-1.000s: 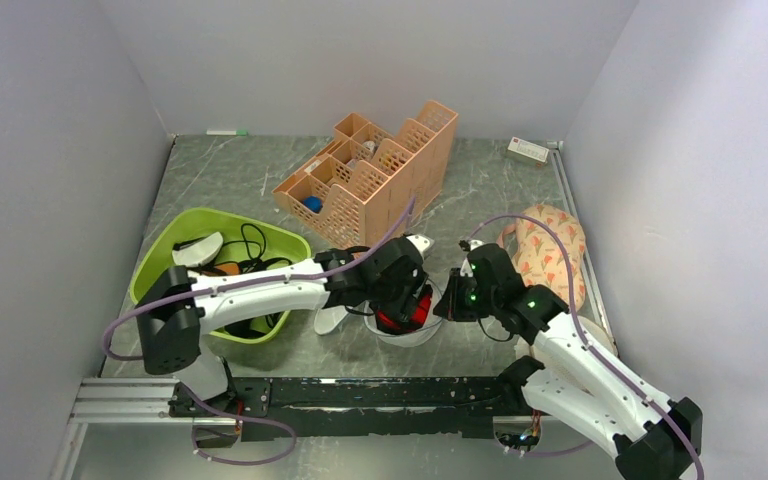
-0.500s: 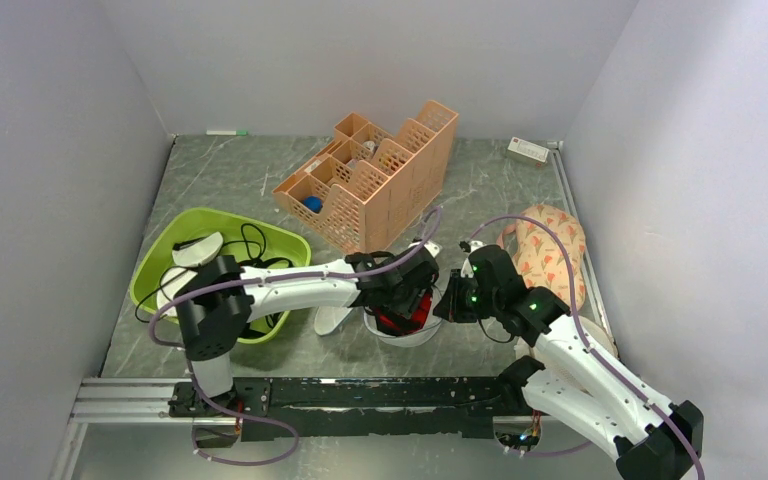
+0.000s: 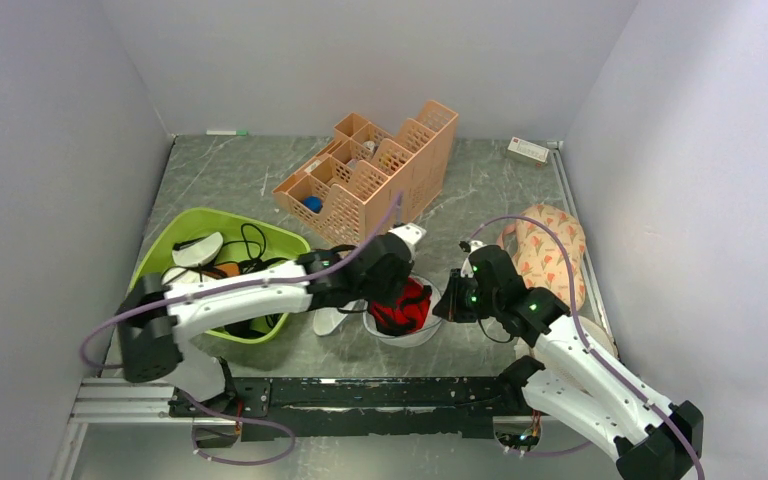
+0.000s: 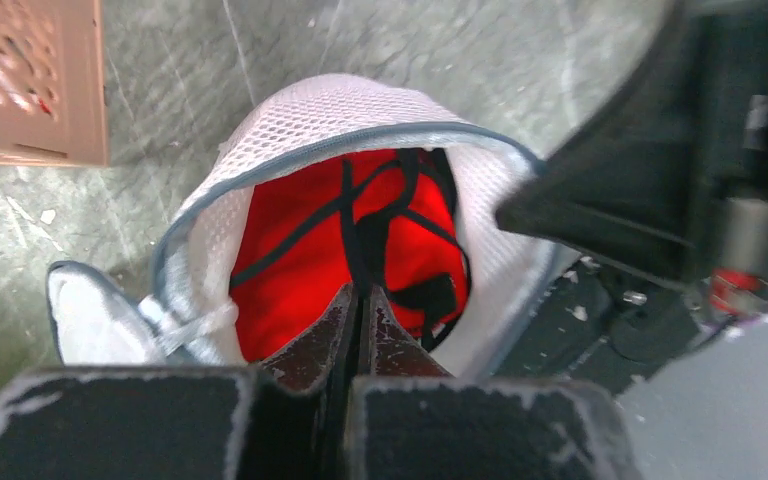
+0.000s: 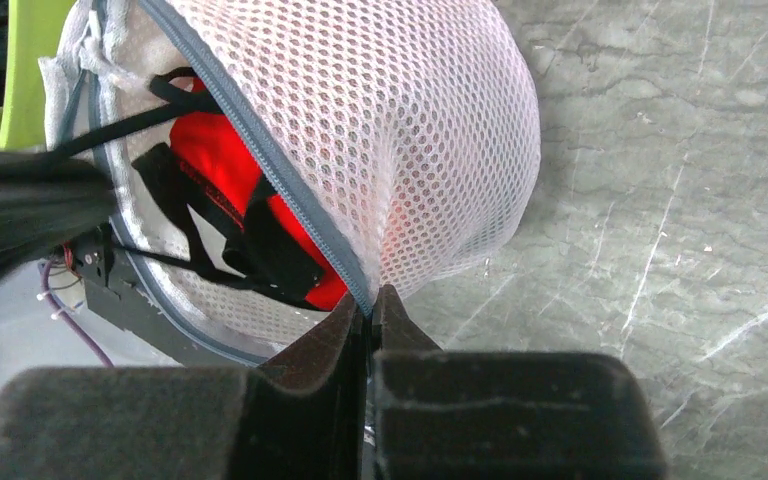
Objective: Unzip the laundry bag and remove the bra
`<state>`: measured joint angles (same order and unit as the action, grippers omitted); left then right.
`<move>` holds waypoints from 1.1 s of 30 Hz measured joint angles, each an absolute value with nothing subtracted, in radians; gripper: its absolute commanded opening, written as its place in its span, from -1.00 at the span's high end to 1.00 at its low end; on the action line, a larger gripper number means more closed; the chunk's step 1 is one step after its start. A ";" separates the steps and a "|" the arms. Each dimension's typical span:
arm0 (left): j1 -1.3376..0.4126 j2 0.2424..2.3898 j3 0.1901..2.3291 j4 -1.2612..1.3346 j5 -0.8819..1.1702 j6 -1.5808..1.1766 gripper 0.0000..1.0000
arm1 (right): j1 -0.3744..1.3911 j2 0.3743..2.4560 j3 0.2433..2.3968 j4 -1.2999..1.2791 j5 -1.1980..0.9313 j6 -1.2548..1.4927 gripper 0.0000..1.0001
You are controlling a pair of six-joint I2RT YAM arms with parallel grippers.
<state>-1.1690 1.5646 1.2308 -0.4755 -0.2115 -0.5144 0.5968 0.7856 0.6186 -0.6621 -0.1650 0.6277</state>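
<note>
bag (image 3: pixel 415 336) unzipped, grey zip edge gaping wide. bra (image 4: pixel 295 240) sits in the bag's mouth, red cups and black straps showing, the cups down below the bag's rim. left gripper (image 4: pixel 360 300) over the bag's opening, jaws pressed together, tips nipping bra fabric. right gripper (image 5: pixel 368 312) at the bag's right rim, jaws closed tight on the zip edge. peach organiser (image 3: pixel 400 205) behind the bag; green bin (image 3: pixel 222 216) left of it; floral cloth (image 3: pixel 545 250) right of it.
</note>
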 measured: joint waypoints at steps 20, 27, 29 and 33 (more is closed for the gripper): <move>-1.169 1.209 1.444 -0.549 -0.200 -0.505 0.86 | 0.597 0.777 0.610 -0.655 -0.138 0.631 1.00; -1.169 1.164 1.595 -0.636 -0.236 -0.470 0.87 | 0.597 0.783 0.610 -0.655 -0.136 0.632 1.00; -1.169 1.155 1.650 -0.669 -0.256 -0.453 0.86 | 0.597 0.783 0.610 -0.655 -0.135 0.632 1.00; -1.169 1.145 1.779 -0.730 -0.303 -0.414 0.86 | 0.597 0.789 0.610 -0.654 -0.135 0.632 1.00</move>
<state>-1.1690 1.1450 1.7794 -0.7300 -0.3035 -0.4145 0.5972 0.7887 0.6102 -0.6544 -0.1349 0.6315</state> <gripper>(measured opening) 0.073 0.010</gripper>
